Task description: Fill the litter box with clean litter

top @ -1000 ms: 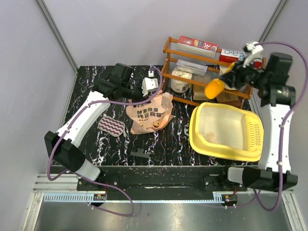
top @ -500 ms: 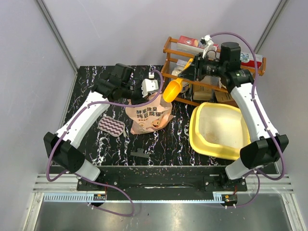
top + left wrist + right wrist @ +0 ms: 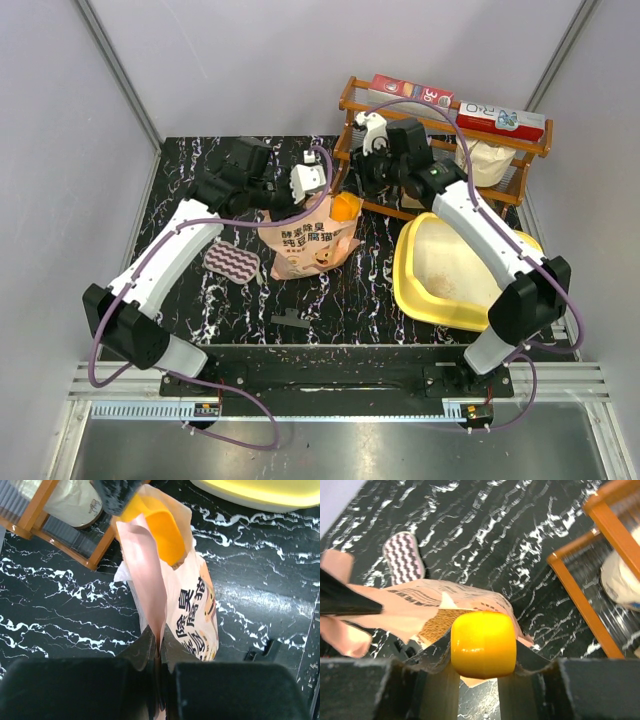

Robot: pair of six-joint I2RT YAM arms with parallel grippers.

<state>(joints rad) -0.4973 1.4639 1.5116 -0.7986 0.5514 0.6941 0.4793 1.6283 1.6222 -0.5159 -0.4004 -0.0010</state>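
Observation:
The litter box (image 3: 412, 287) is a yellow tray at the right, with a thin scatter of pale granules on its floor. The clean litter (image 3: 438, 625) shows as tan granules inside the open peach-orange bag (image 3: 305, 248), which stands mid-table. My left gripper (image 3: 160, 647) is shut on the bag's upper edge (image 3: 145, 570) and holds the mouth up. My right gripper (image 3: 481, 652) is shut on the handle of a yellow-orange scoop (image 3: 482, 642). The scoop's bowl (image 3: 345, 207) sits in the bag's mouth, also seen in the left wrist view (image 3: 162, 530).
A wooden rack (image 3: 350, 150) with boxes, jars and a white sack (image 3: 485, 160) stands at the back right, close behind the right arm. A striped pad (image 3: 233, 263) lies left of the bag, and a small black piece (image 3: 290, 320) lies near the front edge.
My right arm has swung left from over the litter box to the bag, carrying the scoop into the bag's mouth. The left gripper has kept its hold on the bag.

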